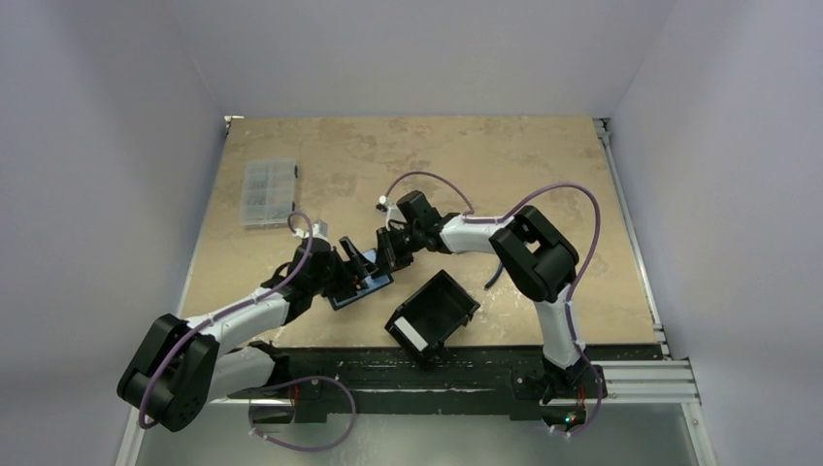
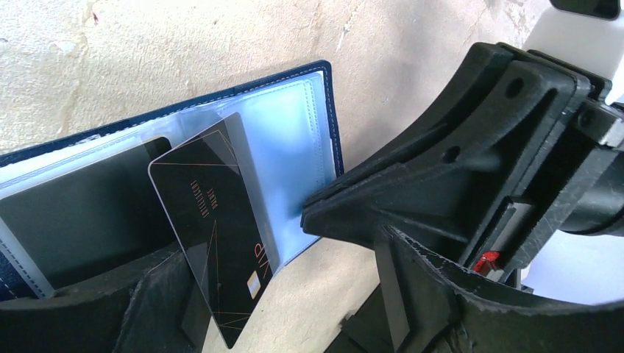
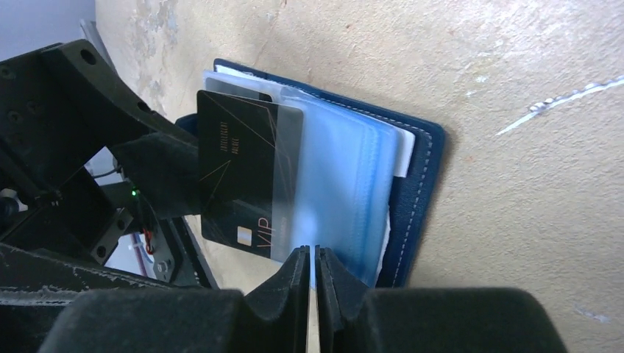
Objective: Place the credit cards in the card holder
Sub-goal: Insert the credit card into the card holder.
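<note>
Card holder: flat navy cover, leather-like, pale stitching, lying open on mottled beige table just ahead of both grippers. Glossy clear sleeves fanned. Black rectangular card, thin gold lines, partly under sleeve. Left gripper: jaws spread wide, straddling card. Right gripper: tips nearly together at sleeve edge; grip unclear.

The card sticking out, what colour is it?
Black card with thin gold lines; left wrist view.

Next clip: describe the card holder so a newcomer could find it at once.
On the tan table, look toward the near edge, just left of the black open tray. The card holder lies open there. Unlike the tray and the clear compartment box far back on the left, it is flat and navy blue, with pale plastic sleeves and a black card poking out.
</note>
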`<state>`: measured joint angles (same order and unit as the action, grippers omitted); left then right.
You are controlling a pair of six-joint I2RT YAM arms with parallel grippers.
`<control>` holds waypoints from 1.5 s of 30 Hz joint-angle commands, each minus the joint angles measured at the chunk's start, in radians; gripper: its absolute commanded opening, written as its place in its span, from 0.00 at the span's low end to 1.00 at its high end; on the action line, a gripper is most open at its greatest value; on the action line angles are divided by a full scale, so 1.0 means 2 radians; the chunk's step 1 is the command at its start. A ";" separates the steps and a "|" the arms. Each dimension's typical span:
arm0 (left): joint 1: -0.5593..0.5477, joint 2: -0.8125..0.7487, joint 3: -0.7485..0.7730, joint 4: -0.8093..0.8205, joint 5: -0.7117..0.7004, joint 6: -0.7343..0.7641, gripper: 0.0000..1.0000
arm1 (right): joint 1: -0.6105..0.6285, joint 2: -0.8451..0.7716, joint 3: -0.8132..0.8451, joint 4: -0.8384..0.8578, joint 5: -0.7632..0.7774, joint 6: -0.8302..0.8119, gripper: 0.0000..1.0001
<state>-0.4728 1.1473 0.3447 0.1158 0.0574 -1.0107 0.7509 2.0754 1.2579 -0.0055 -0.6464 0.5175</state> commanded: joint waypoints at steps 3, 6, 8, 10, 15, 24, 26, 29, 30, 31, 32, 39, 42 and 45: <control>-0.001 -0.014 0.019 -0.055 -0.026 0.016 0.78 | -0.003 0.004 -0.006 0.019 0.037 0.014 0.10; -0.001 -0.010 0.032 -0.082 -0.027 0.014 0.78 | -0.007 -0.004 -0.027 0.029 0.051 0.024 0.06; -0.003 -0.005 0.039 -0.091 -0.039 0.012 0.75 | -0.011 -0.006 -0.035 0.034 0.049 0.028 0.04; -0.009 0.000 0.044 -0.096 -0.047 0.010 0.74 | -0.013 -0.002 -0.035 0.035 0.042 0.030 0.03; -0.017 -0.002 0.053 -0.122 -0.065 0.009 0.74 | -0.014 -0.004 -0.036 0.039 0.037 0.030 0.02; -0.017 -0.028 0.079 -0.183 -0.070 0.008 0.75 | -0.014 0.001 -0.034 0.037 0.034 0.021 0.02; -0.018 -0.028 0.077 -0.178 -0.067 0.008 0.75 | -0.014 0.002 -0.034 0.037 0.032 0.021 0.02; -0.019 -0.015 0.073 -0.162 -0.063 0.008 0.75 | -0.015 0.002 -0.035 0.038 0.032 0.021 0.02; -0.019 -0.008 0.074 -0.153 -0.060 0.009 0.75 | -0.015 0.001 -0.035 0.038 0.031 0.021 0.02; -0.021 -0.001 0.076 -0.147 -0.059 0.010 0.75 | -0.015 0.000 -0.035 0.038 0.031 0.021 0.02; -0.023 0.007 0.079 -0.145 -0.058 0.011 0.75 | -0.015 -0.001 -0.035 0.037 0.031 0.021 0.02; -0.056 0.063 0.115 -0.130 -0.077 0.020 0.75 | -0.016 -0.007 -0.038 0.038 0.025 0.024 0.02; -0.060 0.072 0.120 -0.130 -0.079 0.022 0.75 | -0.030 -0.016 -0.041 0.035 0.015 0.024 0.02; -0.061 0.059 0.117 -0.142 -0.088 0.026 0.77 | -0.049 -0.035 -0.050 0.033 0.009 0.020 0.09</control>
<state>-0.5842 1.2831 0.5552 -0.1703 -0.0906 -0.9874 0.7048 2.0712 1.1915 0.0921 -0.6506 0.5919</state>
